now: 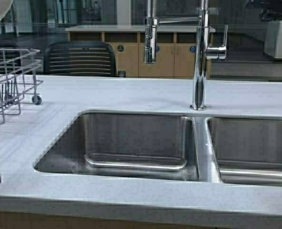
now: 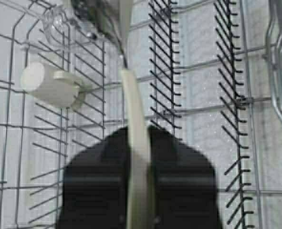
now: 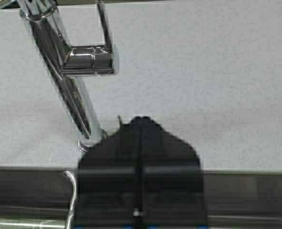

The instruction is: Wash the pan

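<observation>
High view: I see the double sink (image 1: 131, 143) dry and bare in the centre, the faucet (image 1: 200, 57) upright behind it with no water running, the dish rack (image 1: 9, 81) at the left edge.

Left wrist view: my left gripper (image 2: 140, 138) pinches the rim of the pan (image 2: 136, 143) edge-on above the rack wires, a cream mug in the rack at upper left.

Right wrist view: my right gripper (image 3: 141, 143), fingers pressed together on nothing, hangs over the sink edge by the faucet base.

I judge the pan is being set to dry, so the washing is nearly finished; only lowering it into the rack and releasing it remain.
</observation>
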